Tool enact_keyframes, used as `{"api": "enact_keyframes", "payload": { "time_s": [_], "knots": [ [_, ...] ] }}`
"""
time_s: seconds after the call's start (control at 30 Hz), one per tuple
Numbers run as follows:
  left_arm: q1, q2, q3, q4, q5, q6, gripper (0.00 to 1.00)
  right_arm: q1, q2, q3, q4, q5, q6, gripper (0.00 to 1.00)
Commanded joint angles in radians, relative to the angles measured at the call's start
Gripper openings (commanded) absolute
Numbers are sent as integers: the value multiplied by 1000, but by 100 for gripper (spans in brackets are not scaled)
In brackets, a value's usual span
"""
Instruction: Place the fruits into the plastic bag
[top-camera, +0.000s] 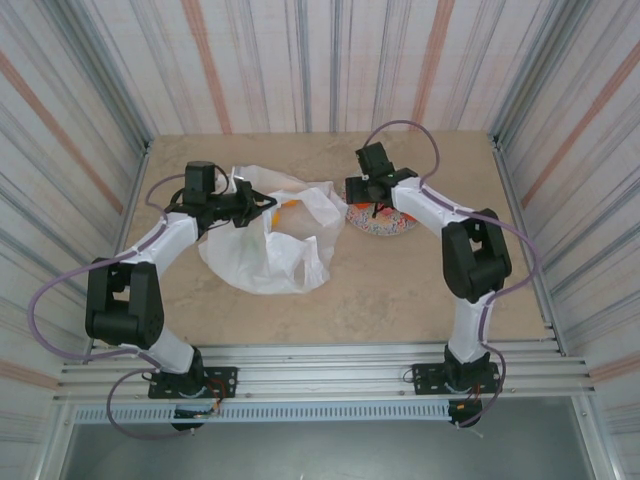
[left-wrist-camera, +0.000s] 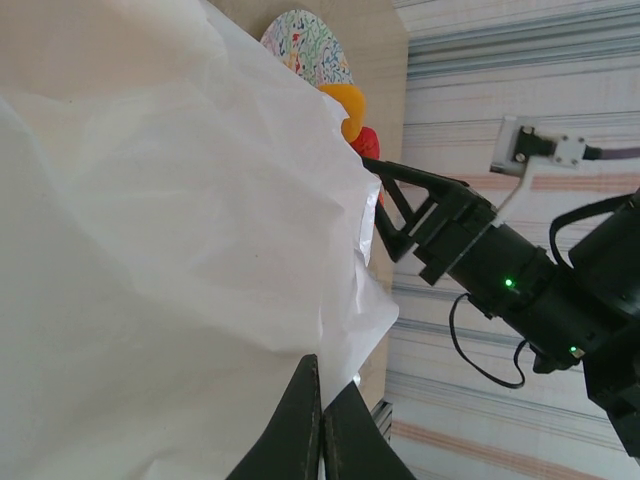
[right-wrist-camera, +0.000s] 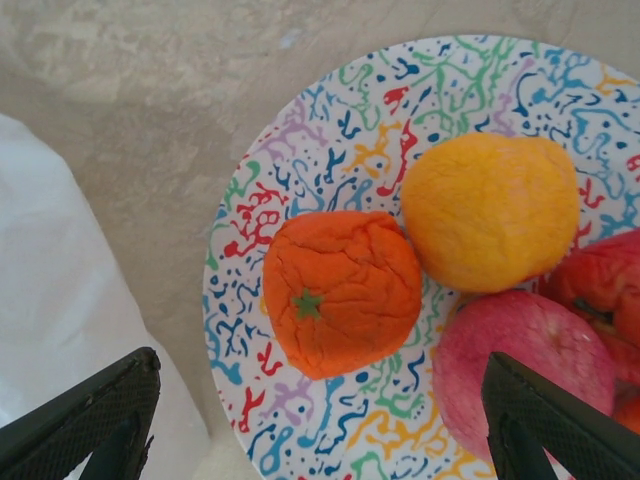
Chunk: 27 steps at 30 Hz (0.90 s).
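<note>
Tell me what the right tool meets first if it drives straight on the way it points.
Most likely the orange on the plate: it lies centred in the open right tool. The pink fruit beside it may touch one finger too; depth is unclear.

Tabletop (top-camera: 400, 290): carries bag and plate.
Bag (top-camera: 265, 255): left of centre, with the left hand (top-camera: 255, 203) at its far edge.
Plate (top-camera: 403, 227): just right of the bag.
On plate: orange (right-wrist-camera: 340, 290) nearest the bag, pear (right-wrist-camera: 490, 210) just beside it, apple (right-wrist-camera: 525, 370) beside both, and more fruits (right-wrist-camera: 600, 290) beyond the apple.
Right hand (top-camera: 372, 195): over the plate.
</note>
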Motion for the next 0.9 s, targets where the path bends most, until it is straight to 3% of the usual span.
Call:
{"api": "enact_keyframes", "payload": {
  "time_s": [0.0,0.87],
  "knots": [
    [9,-6,-17,12,15,19,0,0,57,81,-92,47,-43,85],
    [14,-15,-25,21,23,11,0,9,205,209,-151,37,-77,75]
  ]
}}
